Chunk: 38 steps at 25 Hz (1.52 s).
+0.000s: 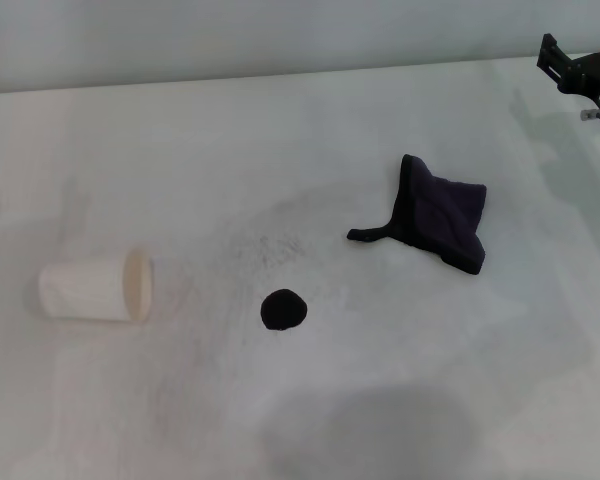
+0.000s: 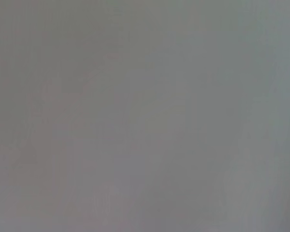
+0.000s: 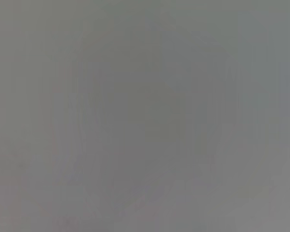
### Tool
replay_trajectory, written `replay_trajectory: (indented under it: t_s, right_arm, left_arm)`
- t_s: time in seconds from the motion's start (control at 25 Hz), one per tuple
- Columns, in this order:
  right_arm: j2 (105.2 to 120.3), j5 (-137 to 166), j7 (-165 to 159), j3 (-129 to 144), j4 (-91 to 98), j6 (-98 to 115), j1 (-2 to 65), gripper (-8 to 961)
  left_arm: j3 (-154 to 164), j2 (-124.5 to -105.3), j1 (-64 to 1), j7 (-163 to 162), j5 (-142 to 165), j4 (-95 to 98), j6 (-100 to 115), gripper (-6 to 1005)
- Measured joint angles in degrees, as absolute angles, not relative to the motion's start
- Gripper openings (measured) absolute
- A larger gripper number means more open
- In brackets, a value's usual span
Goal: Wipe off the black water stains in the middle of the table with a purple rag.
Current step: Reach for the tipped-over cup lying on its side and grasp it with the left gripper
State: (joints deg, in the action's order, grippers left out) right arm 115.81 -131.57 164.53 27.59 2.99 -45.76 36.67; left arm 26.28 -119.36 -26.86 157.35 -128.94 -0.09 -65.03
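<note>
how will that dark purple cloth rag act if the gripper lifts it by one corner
The dark purple cloth rag lies crumpled with soft folds on the white table, so it will probably droop limply. Its thin strap-like tail would likely dangle. It looks light, so a push would probably bunch it rather than slide it.

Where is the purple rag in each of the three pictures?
Head view: the purple rag lies on the table, right of the middle, up and to the right of the black water stains.
Left wrist view: not in it; only plain grey shows.
Right wrist view: not in it; only plain grey shows.
Shared landmark: none can be matched; both wrist views show nothing recognisable.
</note>
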Motion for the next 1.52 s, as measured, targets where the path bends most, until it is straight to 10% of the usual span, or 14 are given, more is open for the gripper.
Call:
replay_trajectory:
  t_s: [1.52]
  right_arm:
    - [115.86,-131.57,164.46,27.47,2.99,-45.67,36.92,870]
  left_arm:
    - [26.60,-118.36,-27.47,123.47,-119.90,10.02,-64.73,887]
